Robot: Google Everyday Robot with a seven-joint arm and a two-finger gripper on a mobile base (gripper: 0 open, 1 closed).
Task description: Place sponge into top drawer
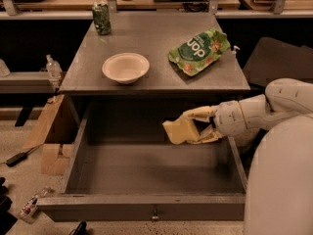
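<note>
Your hand (193, 130), right of centre frame, is releasing the sponge (180, 130) above the open top drawer (146, 208).

I see my cream-white gripper (190, 128) over the grey top drawer (142, 207), releasing the pale-yellow sponge (177, 131). Behind the drawer, the grey table (146, 38) carries an off-white bowl (125, 67), a green snack bag (198, 50) with white lettering, and a green patterned can (101, 18).

Sponge's (177, 131) right end hidden inside pincer (190, 128) above top drawer's (146, 207) right side.
</note>
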